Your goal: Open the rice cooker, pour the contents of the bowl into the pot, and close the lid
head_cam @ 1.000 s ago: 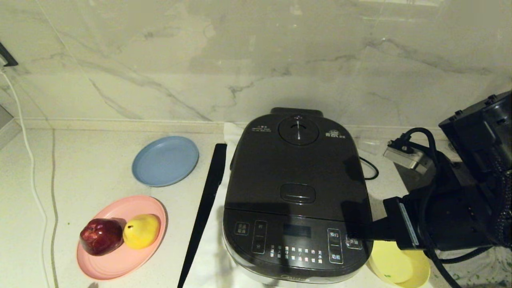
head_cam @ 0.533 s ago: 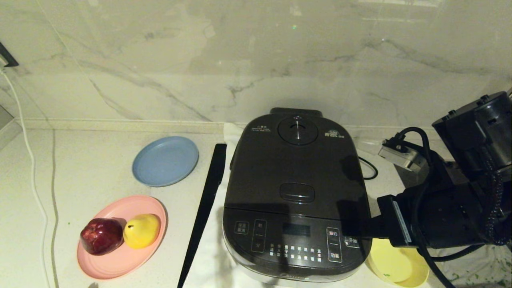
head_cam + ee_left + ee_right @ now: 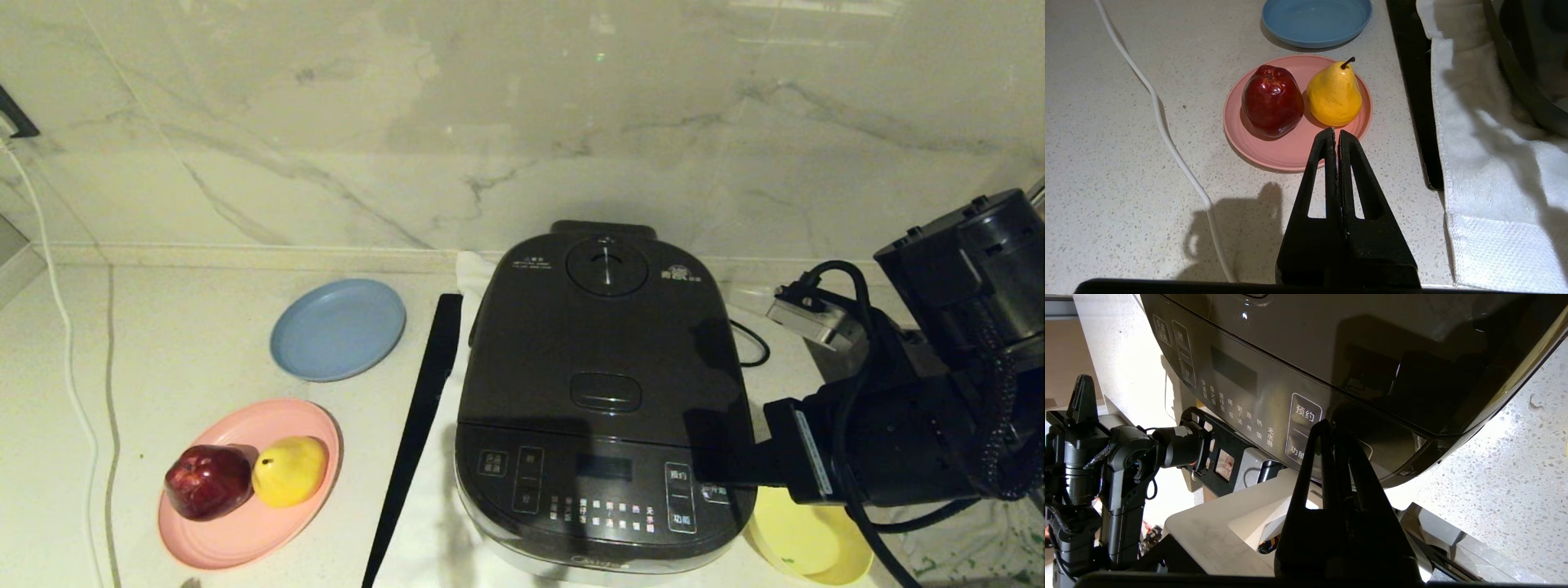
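Note:
The rice cooker (image 3: pixel 588 490) stands mid-counter with its lid (image 3: pixel 571 343) down, so the pot is hidden. Its oblong latch button (image 3: pixel 606 392) shows on top. My right gripper (image 3: pixel 718 482) is shut with nothing in it. Its tips rest at the right end of the front touch panel (image 3: pixel 1241 400), by the lowest right-hand buttons; in the right wrist view the right gripper (image 3: pixel 1331 424) points at that panel. The pale-yellow bowl (image 3: pixel 808 543) sits under that arm, nearly empty, with a few green bits (image 3: pixel 788 562). My left gripper (image 3: pixel 1336 131) is shut over the counter near the pink plate.
A blue plate (image 3: pixel 338 328) and a pink plate (image 3: pixel 237 543) holding a red apple (image 3: pixel 207 482) and a yellow pear (image 3: pixel 289 470) lie left of the cooker. A black strip (image 3: pixel 420 425), a white towel (image 3: pixel 424 539) and a white cable (image 3: pixel 65 367) are there too.
My right arm has barely moved, its shut fingers still over the right end of the cooker's panel. The lid stays down.

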### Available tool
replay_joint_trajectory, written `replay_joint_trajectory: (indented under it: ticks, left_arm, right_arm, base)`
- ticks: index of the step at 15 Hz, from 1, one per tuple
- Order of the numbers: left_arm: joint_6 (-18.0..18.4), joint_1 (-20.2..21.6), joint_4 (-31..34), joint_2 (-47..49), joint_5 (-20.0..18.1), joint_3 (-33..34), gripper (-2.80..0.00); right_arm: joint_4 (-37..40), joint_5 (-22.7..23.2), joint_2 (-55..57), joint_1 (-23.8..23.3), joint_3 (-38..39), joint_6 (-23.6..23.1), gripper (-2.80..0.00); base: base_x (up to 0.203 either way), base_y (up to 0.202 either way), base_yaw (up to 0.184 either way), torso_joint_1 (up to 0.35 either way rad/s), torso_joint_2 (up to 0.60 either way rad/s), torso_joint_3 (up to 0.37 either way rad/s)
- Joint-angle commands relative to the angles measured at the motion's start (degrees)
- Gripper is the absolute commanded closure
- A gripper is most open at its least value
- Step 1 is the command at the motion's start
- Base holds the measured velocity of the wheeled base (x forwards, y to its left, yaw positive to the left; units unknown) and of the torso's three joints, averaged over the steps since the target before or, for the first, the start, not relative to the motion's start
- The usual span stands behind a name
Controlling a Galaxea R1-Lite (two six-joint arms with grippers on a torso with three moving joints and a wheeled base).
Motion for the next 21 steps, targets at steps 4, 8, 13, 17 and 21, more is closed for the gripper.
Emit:
replay_joint_trajectory:
  ticks: [4,8,13,17,21]
  left_arm:
    - [0.0,0.0,0.0,0.0,0.0,0.5,0.00]
    - [0.0,0.0,0.0,0.0,0.0,0.5,0.00]
    - [0.0,0.0,0.0,0.0,0.0,0.5,0.00]
    - [0.0,0.0,0.0,0.0,0.0,0.5,0.00]
    - [0.0,0.0,0.0,0.0,0.0,0.5,0.00]
  right_arm:
    - [0.2,-0.1,0.3,-0.1,1.2,0.2,0.00]
    - [0.2,-0.1,0.0,-0.2,1.6,0.2,0.00]
    - [0.2,-0.1,-0.3,-0.4,2.0,0.5,0.00]
    - [0.2,-0.2,-2.1,-0.4,0.9,0.9,0.00]
    - [0.3,-0.6,-6.1,-0.4,-1.1,2.0,0.00]
  base:
    - [0.000,0.000,0.000,0.000,0.00,0.000]
    - [0.000,0.000,0.000,0.000,0.00,0.000]
    - [0.000,0.000,0.000,0.000,0.00,0.000]
    - [0.000,0.000,0.000,0.000,0.00,0.000]
    - [0.000,0.000,0.000,0.000,0.00,0.000]
